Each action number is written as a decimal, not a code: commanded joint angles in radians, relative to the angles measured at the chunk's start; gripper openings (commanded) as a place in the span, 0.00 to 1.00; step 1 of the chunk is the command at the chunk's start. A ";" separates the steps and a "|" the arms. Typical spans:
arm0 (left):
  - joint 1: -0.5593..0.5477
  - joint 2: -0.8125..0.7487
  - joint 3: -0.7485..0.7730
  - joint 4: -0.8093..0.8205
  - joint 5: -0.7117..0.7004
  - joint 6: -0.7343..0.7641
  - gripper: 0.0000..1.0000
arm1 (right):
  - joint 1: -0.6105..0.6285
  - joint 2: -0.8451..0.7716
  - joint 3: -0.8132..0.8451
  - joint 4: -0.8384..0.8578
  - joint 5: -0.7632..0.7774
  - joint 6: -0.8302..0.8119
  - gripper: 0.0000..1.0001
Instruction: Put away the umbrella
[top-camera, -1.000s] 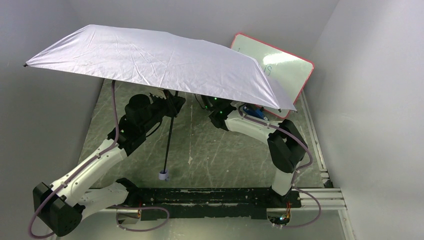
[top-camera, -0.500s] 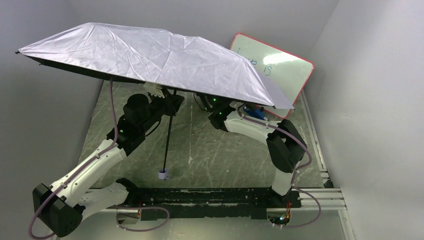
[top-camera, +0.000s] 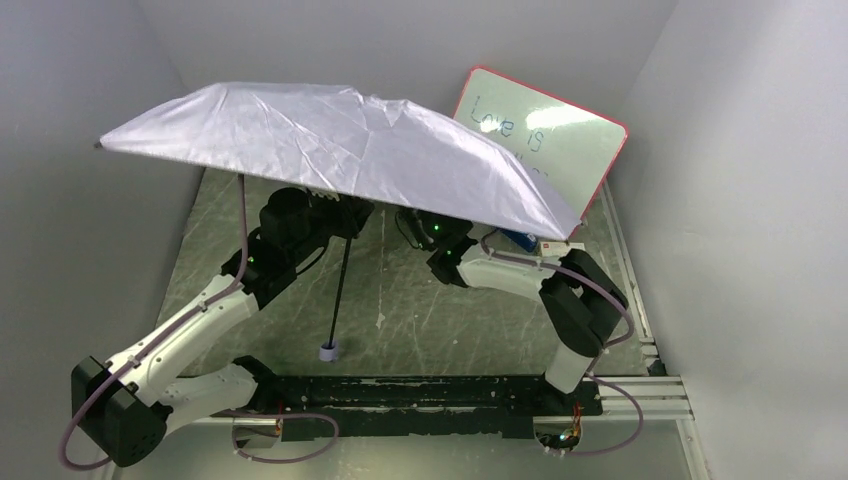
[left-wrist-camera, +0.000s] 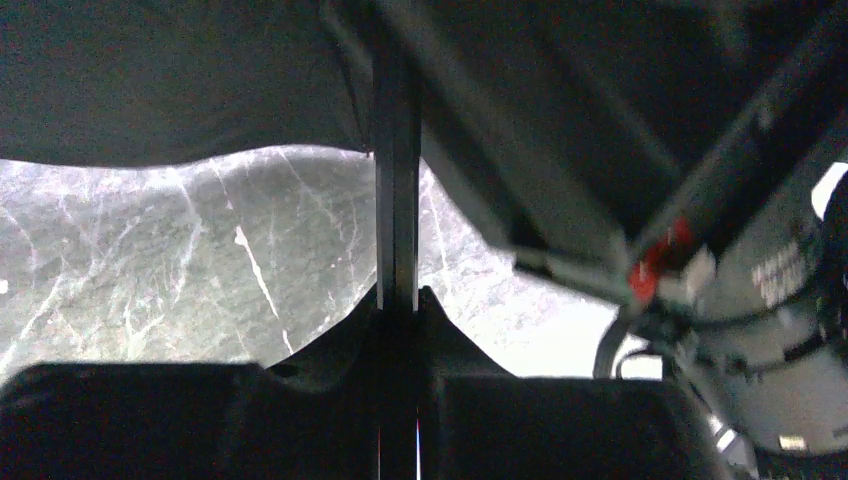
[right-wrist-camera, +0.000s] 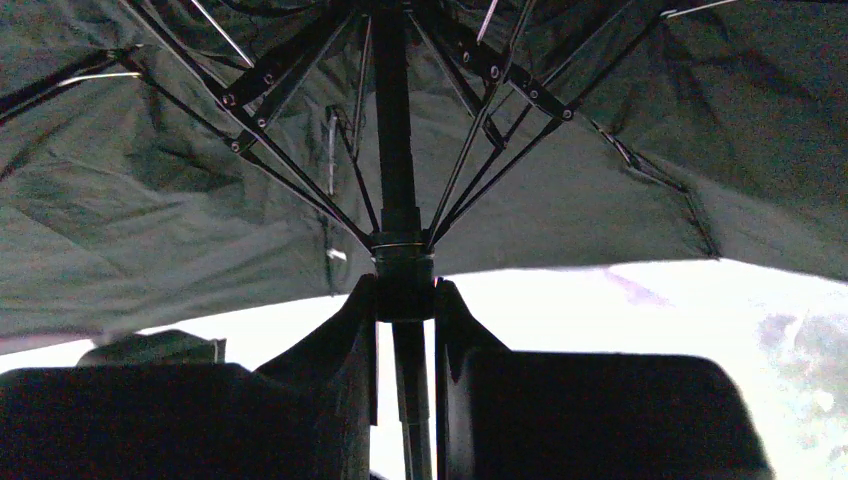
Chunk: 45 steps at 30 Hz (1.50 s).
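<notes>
The umbrella (top-camera: 340, 150) stands open over the table, lavender canopy up. Its black shaft (top-camera: 340, 290) slants down to the pale handle (top-camera: 327, 350), which sits on the tabletop. My left gripper (left-wrist-camera: 398, 300) is shut on the shaft just under the canopy and shows in the top view (top-camera: 345, 213). My right gripper (right-wrist-camera: 403, 292) is shut on the umbrella's black sliding collar, where the metal ribs (right-wrist-camera: 290, 180) meet the shaft. In the top view the canopy hides its fingers, and only the right wrist (top-camera: 447, 252) shows. The black lining (right-wrist-camera: 120, 220) fills the upper wrist views.
A red-framed whiteboard (top-camera: 550, 125) with writing leans at the back right. A blue eraser (top-camera: 517, 238) and a small white box (top-camera: 556, 247) lie below it. White walls close in on the left, back and right. The canopy spans most of the table's width.
The canopy has shifted right and pulled in from the left wall, uncovering more of the whiteboard. The right gripper has closed on the sliding collar. The left grip is unchanged.
</notes>
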 joint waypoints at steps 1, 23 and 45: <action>0.007 0.009 0.046 0.107 -0.048 0.005 0.05 | 0.069 -0.040 -0.081 -0.029 0.023 -0.005 0.00; 0.007 -0.044 -0.067 0.074 0.175 -0.040 0.86 | -0.014 -0.119 0.095 -0.146 0.203 -0.021 0.00; 0.007 0.004 -0.010 0.011 0.128 -0.081 0.05 | -0.058 -0.157 0.013 -0.102 0.115 -0.097 0.00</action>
